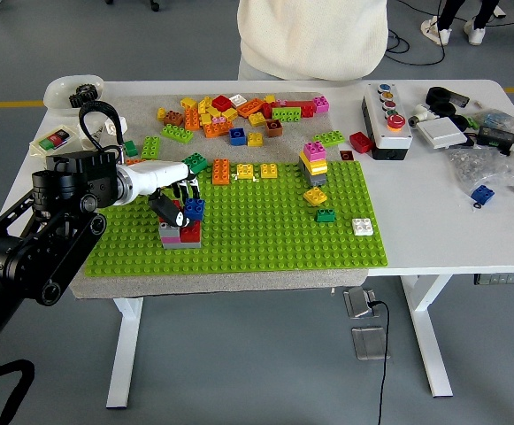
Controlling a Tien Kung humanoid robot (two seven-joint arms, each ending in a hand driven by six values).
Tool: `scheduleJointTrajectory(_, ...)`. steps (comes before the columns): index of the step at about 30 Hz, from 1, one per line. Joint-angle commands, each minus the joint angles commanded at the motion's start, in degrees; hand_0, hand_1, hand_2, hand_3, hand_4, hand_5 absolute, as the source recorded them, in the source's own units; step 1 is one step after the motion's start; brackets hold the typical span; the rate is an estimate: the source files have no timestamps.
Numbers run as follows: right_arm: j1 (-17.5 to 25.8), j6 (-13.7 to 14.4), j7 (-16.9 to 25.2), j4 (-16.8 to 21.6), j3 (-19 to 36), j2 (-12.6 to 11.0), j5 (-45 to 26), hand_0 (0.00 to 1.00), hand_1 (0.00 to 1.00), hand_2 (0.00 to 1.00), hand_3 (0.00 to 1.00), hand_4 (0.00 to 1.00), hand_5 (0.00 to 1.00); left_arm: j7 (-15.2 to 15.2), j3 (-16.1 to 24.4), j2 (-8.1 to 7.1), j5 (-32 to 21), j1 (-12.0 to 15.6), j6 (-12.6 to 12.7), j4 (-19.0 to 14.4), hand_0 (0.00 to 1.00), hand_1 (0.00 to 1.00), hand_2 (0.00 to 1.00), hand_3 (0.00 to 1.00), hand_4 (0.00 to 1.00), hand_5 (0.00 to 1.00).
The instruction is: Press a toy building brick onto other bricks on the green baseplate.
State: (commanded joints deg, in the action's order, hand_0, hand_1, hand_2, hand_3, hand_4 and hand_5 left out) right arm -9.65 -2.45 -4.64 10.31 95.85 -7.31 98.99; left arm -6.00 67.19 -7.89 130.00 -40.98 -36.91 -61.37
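Blue brick [195,209] is the piece that matters, and it sits on the left part of the green baseplate [265,235], right on top of a small stack [181,235] made of a red brick over a grey one. Starting at the left, the left hand [175,202] reaches in over the plate's left edge with its dark fingers [170,211] curled down around the blue brick, thumb side toward the camera, so I'd call it clamped on the brick rather than hovering. My guess is the grip is like that so the hand can push straight down and seat the studs; whether it's fully clicked in I can't tell from up here. Moving right, a few loose bricks lie along the plate's far edge, then there's a taller tower [314,164] with pink on top, and a white brick [363,227] near the plate's right side. Behind the plate is a messy pile of spare bricks [239,111], probably the supply. Further right sits a button box [387,117], well clear of the work. A person [314,35] in a light top stands at the far side, hands not visible. The right arm isn't in the shot.
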Motion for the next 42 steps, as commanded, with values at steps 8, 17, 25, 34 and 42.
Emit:
scheduleJointTrajectory(8,0.0,0.01,0.01,0.0,-0.05,-0.03,-0.06,0.748,0.643,0.682,0.61,0.871,0.521,0.06,-0.08,0.03,0.0,0.03,0.02,0.07,0.759,0.693,0.668,0.63,0.844,0.263)
scheduleJointTrajectory(17,0.04,0.02,0.01,0.0,-0.13,-0.02,-0.19,0.748,0.642,0.682,0.609,0.871,0.521,0.24,-0.01,0.05,0.0,0.0,0.29,0.08,0.765,0.695,0.68,0.646,0.87,0.286)
scheduleJointTrajectory(25,-0.03,0.04,0.02,0.0,-0.15,-0.05,-0.27,0.748,0.643,0.682,0.609,0.871,0.521,0.3,0.04,0.05,0.0,-0.09,0.44,0.31,0.766,0.698,0.682,0.656,0.881,0.291)
scheduleJointTrajectory(34,0.05,0.04,-0.03,0.0,-0.13,-0.08,-0.24,0.749,0.643,0.682,0.609,0.871,0.52,0.42,0.04,0.07,0.0,-0.04,0.56,0.31,0.769,0.699,0.717,0.675,0.902,0.3)
scheduleJointTrajectory(42,0.08,0.04,0.0,0.0,-0.3,-0.05,-0.31,0.749,0.643,0.683,0.609,0.871,0.52,0.8,0.08,0.01,0.0,0.11,1.29,-0.01,0.771,0.7,0.725,0.69,0.913,0.301)
